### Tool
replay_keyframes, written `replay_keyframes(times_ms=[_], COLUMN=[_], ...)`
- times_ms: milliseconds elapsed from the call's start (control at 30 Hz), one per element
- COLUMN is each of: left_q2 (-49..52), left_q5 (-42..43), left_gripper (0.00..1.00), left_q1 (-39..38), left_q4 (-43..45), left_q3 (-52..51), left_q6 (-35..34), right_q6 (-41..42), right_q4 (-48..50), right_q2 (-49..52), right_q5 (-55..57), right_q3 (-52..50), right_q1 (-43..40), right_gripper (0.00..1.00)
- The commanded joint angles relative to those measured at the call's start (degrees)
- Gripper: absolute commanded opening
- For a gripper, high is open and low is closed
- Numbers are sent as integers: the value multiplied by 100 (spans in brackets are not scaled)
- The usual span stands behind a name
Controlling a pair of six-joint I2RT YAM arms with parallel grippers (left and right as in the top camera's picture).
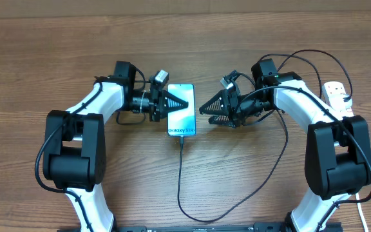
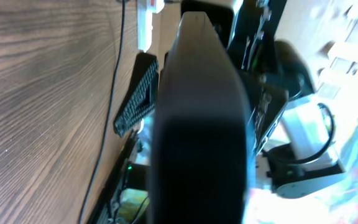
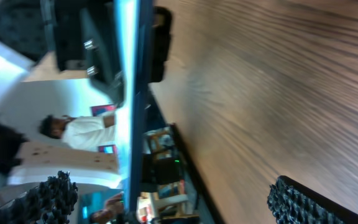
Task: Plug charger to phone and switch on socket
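The phone [image 1: 184, 122] is held screen up above mid-table, its light blue screen showing dark text at the near end. My left gripper [image 1: 184, 103] reaches over its left edge and is shut on the phone. In the left wrist view the phone [image 2: 197, 124] is a dark slab filling the middle. The charger [image 1: 180, 174], a thin black cable, meets the phone's near end and loops toward the front. My right gripper [image 1: 202, 108] is open just right of the phone, apart from it. Its fingers [image 3: 48, 199] stand wide apart, with the phone's edge [image 3: 131, 74] ahead. The white socket [image 1: 335, 93] sits at far right, partly hidden behind the right arm.
The charger cable [image 1: 282, 148] curves along the front edge and rises under the right arm. The right arm's own black wires [image 1: 314, 55] arch above the socket. Both arm bases [image 1: 76, 154] stand at the near corners on the wooden table [image 1: 18, 77].
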Motion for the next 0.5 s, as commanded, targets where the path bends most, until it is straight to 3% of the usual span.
replay_keyframes(times_ms=[0,467], left_q2=[-98,-98], left_q5=[9,-162], left_gripper=[4,4], left_q1=[-136,-240], left_q4=[-101,-96], left_q3=[28,28], left_q6=[660,658], right_q6=[-214,-219], right_q4=[-68,-225], right_q2=[-146,-146], right_q5=[557,929], right_q3=[66,59], right_q1=[26,57], right_gripper=[100,100])
